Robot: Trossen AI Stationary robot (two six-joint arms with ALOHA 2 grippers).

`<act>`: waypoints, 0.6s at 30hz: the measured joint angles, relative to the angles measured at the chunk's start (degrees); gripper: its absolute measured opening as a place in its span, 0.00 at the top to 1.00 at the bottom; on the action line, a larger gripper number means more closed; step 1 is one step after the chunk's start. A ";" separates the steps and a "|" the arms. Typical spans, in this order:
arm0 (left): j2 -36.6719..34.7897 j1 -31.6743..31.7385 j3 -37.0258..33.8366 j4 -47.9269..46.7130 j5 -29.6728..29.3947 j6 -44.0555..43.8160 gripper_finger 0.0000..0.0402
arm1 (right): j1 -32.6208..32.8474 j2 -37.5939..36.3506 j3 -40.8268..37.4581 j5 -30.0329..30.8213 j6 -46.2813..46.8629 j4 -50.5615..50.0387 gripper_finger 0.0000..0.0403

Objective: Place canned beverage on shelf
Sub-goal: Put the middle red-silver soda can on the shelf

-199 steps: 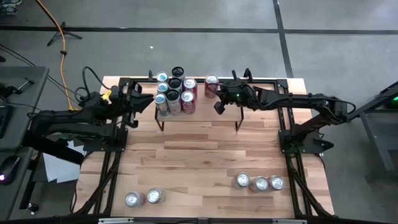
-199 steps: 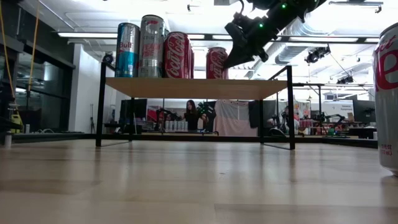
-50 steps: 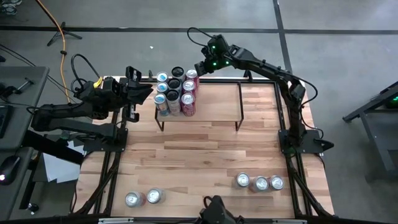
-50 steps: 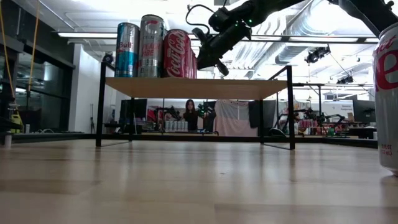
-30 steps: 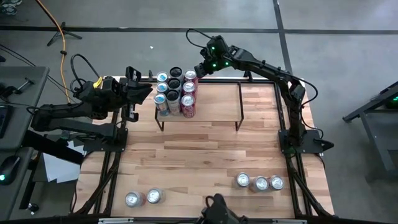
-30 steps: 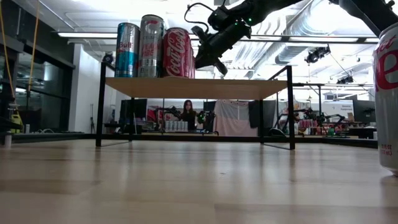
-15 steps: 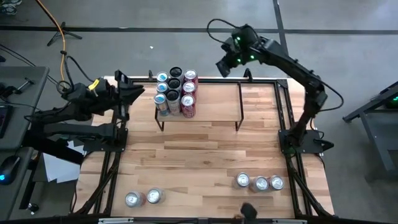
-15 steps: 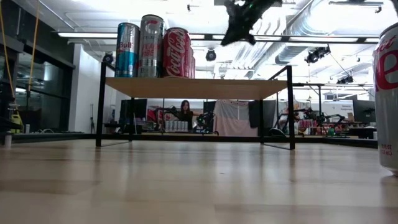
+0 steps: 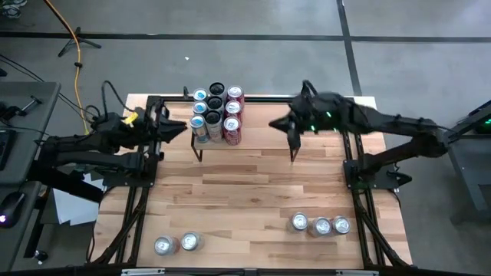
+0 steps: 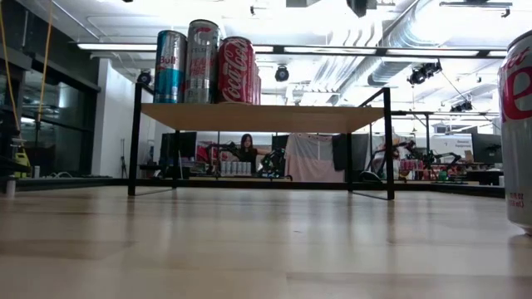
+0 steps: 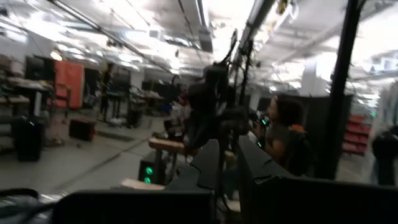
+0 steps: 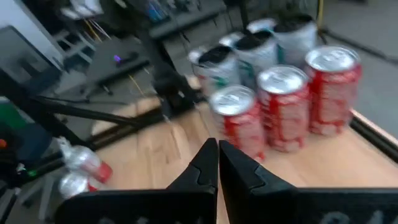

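Empty-jawed, my right gripper [image 9: 278,123] hung clenched over the shelf [image 9: 265,126], its cans [image 9: 217,113] crowding the left end. Next, I judged, came fetching a can [image 9: 320,226] near the table's front-right edge.

premises: open-plan robotics lab or workshop. ceiling [image 10: 349,50] at upper frame is bare, with exposed ducts and strip lights. floor [image 9: 253,54] is grey concrete with an orange cable [image 9: 77,46] at upper left. benches [image 10: 416,170] crowded with equipment line the background at mid-frame, and a person [image 10: 247,154] sits there at centre. a wood table [image 9: 253,199] on black framing fills the lower frame.
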 joint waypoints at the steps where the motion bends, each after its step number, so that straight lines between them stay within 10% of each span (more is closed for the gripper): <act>1: 0.74 -0.66 0.00 0.01 0.10 -0.01 1.00 | 2.33 -1.36 -1.71 1.95 0.56 2.05 1.00; 7: 5.93 -5.30 0.00 0.93 -1.43 -2.35 1.00 | 13.95 -5.16 -5.09 11.72 1.50 5.01 1.00; 18: 11.05 -10.72 -0.04 3.91 -10.04 -2.44 1.00 | 18.38 -5.21 -5.13 11.14 -1.01 4.82 0.99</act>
